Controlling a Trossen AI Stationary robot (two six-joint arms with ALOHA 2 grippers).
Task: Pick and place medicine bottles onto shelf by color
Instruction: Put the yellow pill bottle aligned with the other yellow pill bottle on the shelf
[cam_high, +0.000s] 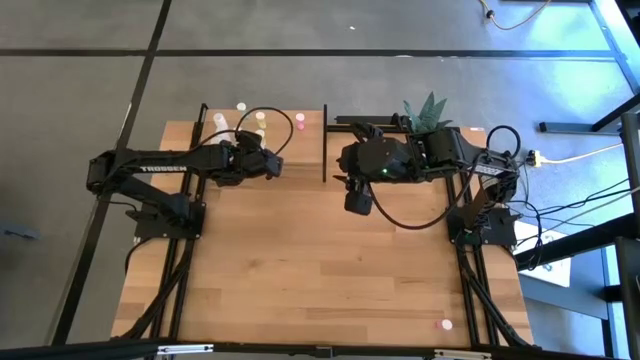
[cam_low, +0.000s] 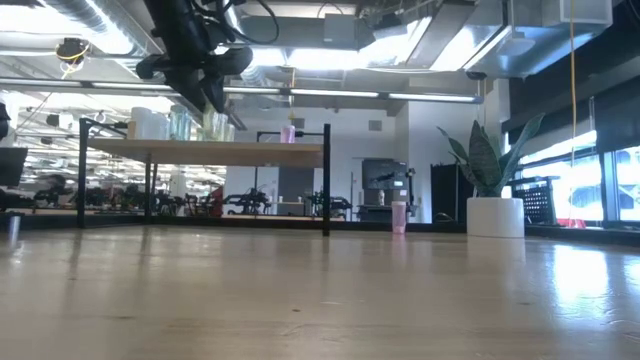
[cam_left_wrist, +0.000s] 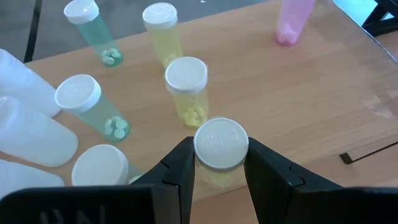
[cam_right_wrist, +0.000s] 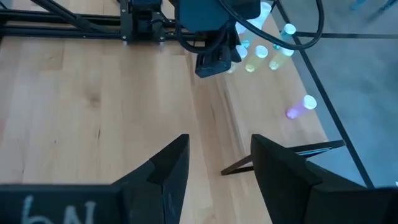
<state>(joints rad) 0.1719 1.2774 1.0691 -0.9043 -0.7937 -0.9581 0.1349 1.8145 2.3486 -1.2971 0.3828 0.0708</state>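
Light-wood shelf (cam_high: 215, 140) at far left: white, green, yellow-tinted medicine bottles grouped; pink bottle (cam_high: 300, 120) apart toward shelf's right end. Left gripper (cam_left_wrist: 219, 167) above shelf, fingers clamped on yellow-tinted bottle (cam_left_wrist: 220, 149), white cap up, just beside two more yellow bottles (cam_left_wrist: 186, 81). Right gripper (cam_right_wrist: 219, 163) over table centre, jaws apart, empty. Judged well along; one pink bottle (cam_high: 447, 324) left at table's near right edge. Table (cam_high: 320, 270) between open; black posts (cam_high: 325, 140) border shelf.
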